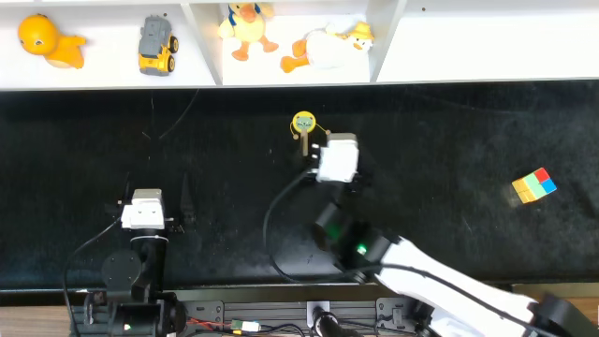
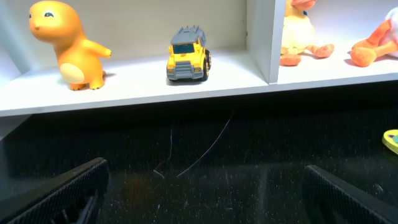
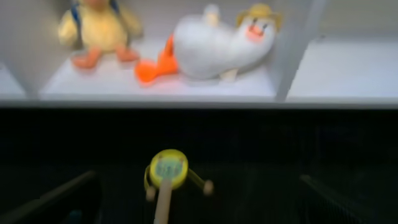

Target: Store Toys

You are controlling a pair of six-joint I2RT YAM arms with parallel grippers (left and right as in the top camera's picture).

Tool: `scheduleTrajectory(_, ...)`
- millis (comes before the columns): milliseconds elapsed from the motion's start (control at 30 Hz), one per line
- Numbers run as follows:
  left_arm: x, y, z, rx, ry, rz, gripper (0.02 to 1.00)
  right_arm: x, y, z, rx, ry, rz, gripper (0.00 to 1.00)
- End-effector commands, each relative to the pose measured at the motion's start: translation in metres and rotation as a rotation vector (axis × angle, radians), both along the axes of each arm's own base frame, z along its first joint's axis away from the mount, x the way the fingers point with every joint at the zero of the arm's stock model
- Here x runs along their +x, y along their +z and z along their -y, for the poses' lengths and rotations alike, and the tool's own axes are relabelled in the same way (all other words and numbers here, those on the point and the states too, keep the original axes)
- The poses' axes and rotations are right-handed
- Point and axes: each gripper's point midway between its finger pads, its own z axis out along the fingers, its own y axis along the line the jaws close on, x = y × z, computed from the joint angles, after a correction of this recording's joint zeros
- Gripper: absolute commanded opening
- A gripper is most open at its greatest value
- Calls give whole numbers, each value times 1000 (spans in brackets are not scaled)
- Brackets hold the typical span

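Three white shelf bays (image 1: 468, 47) along black tabletop (image 1: 449, 131) (faint pale scratches (image 2: 208, 144))

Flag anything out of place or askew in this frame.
The white plush lies tipped on its side in the middle compartment of the shelf, beside the upright yellow duck. Two toys sit loose on the black table: a yellow rattle and a coloured cube far to the right. Nothing looks damaged.

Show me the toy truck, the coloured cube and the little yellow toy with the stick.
toy truck (image 2: 188, 59): left wrist view, on its yellow bonnet.
coloured cube (image 1: 534, 185): top view, on the middle of its upper face.
yellow toy with the stick (image 3: 168, 169): right wrist view, on its round head.
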Motion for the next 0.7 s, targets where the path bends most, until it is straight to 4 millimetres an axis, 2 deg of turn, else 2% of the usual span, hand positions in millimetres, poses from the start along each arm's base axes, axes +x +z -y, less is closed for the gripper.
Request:
scheduleTrajectory(33, -1, 1, -3, 16, 12, 5, 998, 0, -12, -37, 88, 58, -170, 996)
scheduleTrajectory(233, -1, 1, -3, 16, 12, 5, 998, -15, -48, -54, 79, 73, -467, 996)
scheduleTrajectory(400, -1, 1, -3, 16, 12, 5, 998, -24, -62, -68, 161, 152, -645, 996)
scheduleTrajectory(533, -1, 1, -3, 16, 12, 5, 996, -30, -72, -58, 198, 151, -761, 993)
scheduleTrajectory(700, -1, 1, -3, 16, 12, 5, 998, -23, -78, -40, 189, 95, -783, 996)
